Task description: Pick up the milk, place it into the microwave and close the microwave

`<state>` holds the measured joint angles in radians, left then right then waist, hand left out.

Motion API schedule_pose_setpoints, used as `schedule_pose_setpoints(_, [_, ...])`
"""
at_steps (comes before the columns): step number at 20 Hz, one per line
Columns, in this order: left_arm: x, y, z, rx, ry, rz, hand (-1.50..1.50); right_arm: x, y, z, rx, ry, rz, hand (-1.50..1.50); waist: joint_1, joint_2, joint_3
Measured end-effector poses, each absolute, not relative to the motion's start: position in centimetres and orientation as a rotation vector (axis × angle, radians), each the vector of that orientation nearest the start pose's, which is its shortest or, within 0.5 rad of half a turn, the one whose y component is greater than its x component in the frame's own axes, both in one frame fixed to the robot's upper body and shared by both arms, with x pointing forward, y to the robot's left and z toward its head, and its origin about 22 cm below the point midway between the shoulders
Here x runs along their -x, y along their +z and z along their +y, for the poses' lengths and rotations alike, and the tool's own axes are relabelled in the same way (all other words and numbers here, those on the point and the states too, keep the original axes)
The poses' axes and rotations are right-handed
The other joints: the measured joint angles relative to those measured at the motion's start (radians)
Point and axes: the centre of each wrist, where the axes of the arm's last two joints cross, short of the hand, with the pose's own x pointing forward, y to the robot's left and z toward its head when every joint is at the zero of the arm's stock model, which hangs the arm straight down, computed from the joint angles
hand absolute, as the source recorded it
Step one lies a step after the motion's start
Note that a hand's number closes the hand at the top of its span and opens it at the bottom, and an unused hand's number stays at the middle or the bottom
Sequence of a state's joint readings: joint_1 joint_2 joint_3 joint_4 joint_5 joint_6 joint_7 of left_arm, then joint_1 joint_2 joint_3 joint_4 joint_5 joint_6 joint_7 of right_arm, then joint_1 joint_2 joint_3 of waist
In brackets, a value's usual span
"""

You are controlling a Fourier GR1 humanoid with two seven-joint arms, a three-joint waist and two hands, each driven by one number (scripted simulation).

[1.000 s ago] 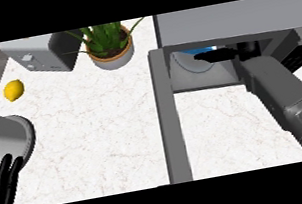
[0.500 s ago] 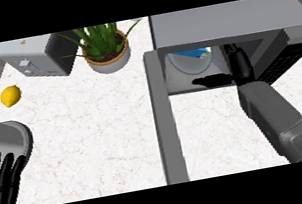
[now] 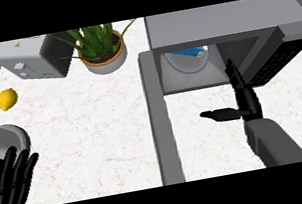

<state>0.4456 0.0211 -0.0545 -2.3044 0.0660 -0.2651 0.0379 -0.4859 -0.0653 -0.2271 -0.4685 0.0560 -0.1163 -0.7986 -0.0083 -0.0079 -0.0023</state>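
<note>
Right hand [image 3: 242, 100] open and empty outside the microwave [image 3: 223, 23], milk [image 3: 192, 52] inside; open door [image 3: 160, 122] lies to its left.

The milk [image 3: 192, 52], a blue-and-white carton, sits inside my microwave [image 3: 223, 25] on its pale round plate [image 3: 186, 64]. The grey microwave stands at the desk's far right, its door [image 3: 161, 122] swung wide open toward me.

right hand [image 3: 242, 100]: now outside the microwave [image 3: 245, 21], fingers straight | milk [image 3: 192, 52]: left inside, no longer held | door [image 3: 163, 137]: open
</note>
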Motion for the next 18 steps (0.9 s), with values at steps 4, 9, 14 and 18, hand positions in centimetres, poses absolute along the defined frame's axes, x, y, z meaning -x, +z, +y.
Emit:
schedule_pose_setpoints(4, [-12.9, 10.0, 24.3, 0.2, -0.228, -1.833, -1.5, -27.5, -13.7, -24.3, 0.09, -0.004, -1.712, -1.5, -0.005, 0.002, 0.001])
schedule_pose_setpoints(9, [-13.9, 9.7, 24.0, 0.247, -0.338, -1.808, 1.5, -23.5, -15.0, -25.9, 0.007, -0.041, -1.724, -1.5, -0.008, 0.002, 0.001])
schedule_pose_setpoints(14, [-15.7, 8.6, 22.2, 0.288, -0.383, -1.802, 1.5, -19.6, -14.9, -26.3, -0.027, -0.069, -1.76, -1.5, -0.006, 0.004, 0.001])
schedule_pose_setpoints(18, [-17.1, 8.2, 20.7, 0.313, -0.44, -1.774, 1.5, -16.2, -14.4, -28.0, -0.034, -0.085, -1.773, -1.5, -0.006, 0.005, 0.001])
